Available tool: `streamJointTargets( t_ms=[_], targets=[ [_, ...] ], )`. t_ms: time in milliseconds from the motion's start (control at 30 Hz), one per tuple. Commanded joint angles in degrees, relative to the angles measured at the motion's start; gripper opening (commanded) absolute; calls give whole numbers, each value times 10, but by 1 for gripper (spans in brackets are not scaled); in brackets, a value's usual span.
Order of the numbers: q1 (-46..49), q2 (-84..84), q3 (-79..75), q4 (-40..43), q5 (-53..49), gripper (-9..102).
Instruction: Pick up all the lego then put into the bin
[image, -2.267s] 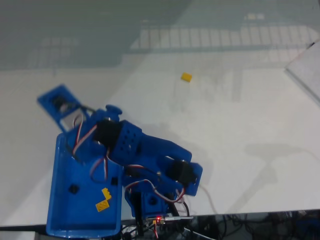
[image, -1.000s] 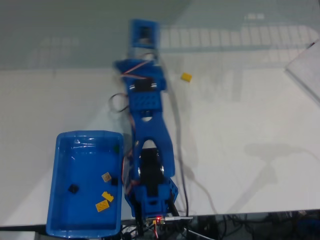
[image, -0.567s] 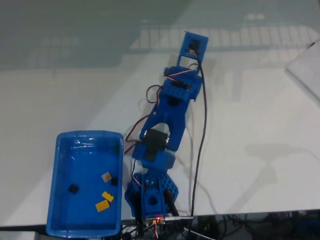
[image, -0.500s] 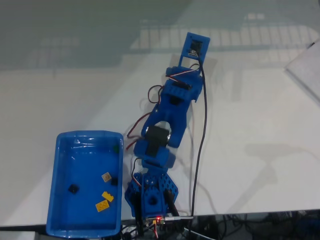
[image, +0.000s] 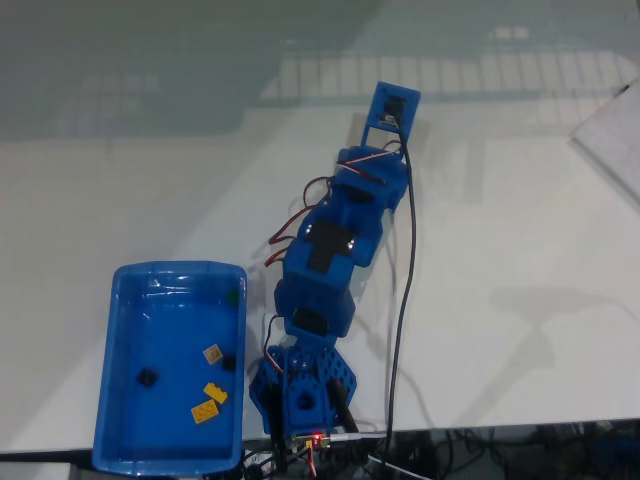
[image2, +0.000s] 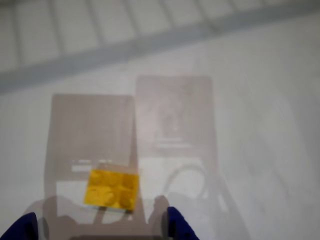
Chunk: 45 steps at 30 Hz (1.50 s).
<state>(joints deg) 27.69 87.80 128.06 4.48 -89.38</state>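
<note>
- A white table (image: 500, 230) takes up most of the fixed view, its glossy top reflecting a pale grid pattern (image: 440, 72) near the far edge.
- A light grey flat object (image: 612, 140) lies at the right edge, cut off by the frame.
- Dark tangled cables (image: 480, 450) run along the table's near edge.

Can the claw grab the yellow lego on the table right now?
Probably yes. In the wrist view the yellow lego lies flat on the bare white table, just ahead of the claw. Its two blue fingertips are spread wider than the brick, and nothing sits between them.
</note>
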Motion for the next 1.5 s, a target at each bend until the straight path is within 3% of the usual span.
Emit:
streamJointTargets(
  t_ms=[0,767,1267,1467],
  targets=[
    [0,-3,-14,-16,-4,34],
    [-6,-78,-54,-44,-11,29],
    [-10,-81,-54,-44,-13,3],
    [-13,-76,-52,-44,-5,0]
  ],
)
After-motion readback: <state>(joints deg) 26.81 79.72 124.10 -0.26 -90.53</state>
